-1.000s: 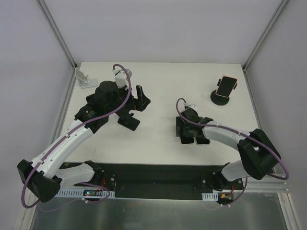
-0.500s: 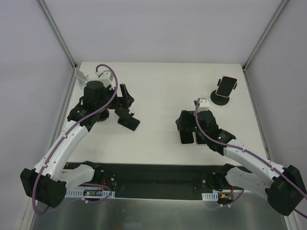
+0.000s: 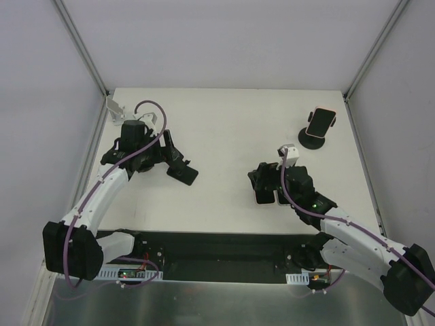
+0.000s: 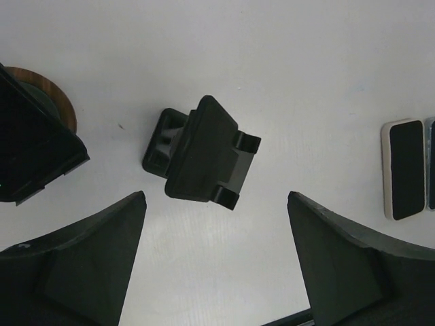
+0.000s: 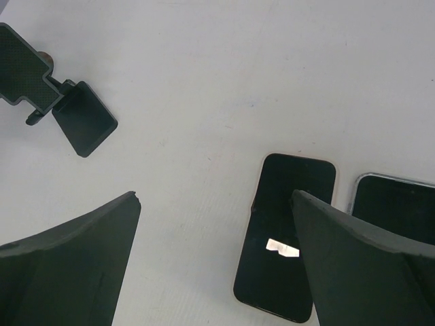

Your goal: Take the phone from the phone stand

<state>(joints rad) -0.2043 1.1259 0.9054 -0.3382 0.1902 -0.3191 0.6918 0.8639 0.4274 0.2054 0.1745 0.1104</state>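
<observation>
A phone in a pale pink case (image 3: 320, 121) is clamped upright in a black stand with a round base (image 3: 310, 140) at the table's back right, far from both grippers. My right gripper (image 3: 262, 182) is open and empty above two phones lying flat; in the right wrist view (image 5: 216, 197) its jaws stand wide, with one phone (image 5: 285, 234) under the right finger and the second (image 5: 397, 207) beside it. My left gripper (image 3: 170, 157) is open and empty beside an empty black stand (image 3: 183, 173), which lies ahead of the jaws in the left wrist view (image 4: 204, 153).
A small white stand (image 3: 115, 109) sits at the back left corner. In the left wrist view a dark slab on a brown round base (image 4: 51, 92) stands at the left edge; the top view hides it under the left arm. The metal frame posts rise at the back corners.
The left gripper has moved left and nearer, away from the table's middle. The right arm has changed pose and its wrist has risen, its gripper staying over the two flat phones.
</observation>
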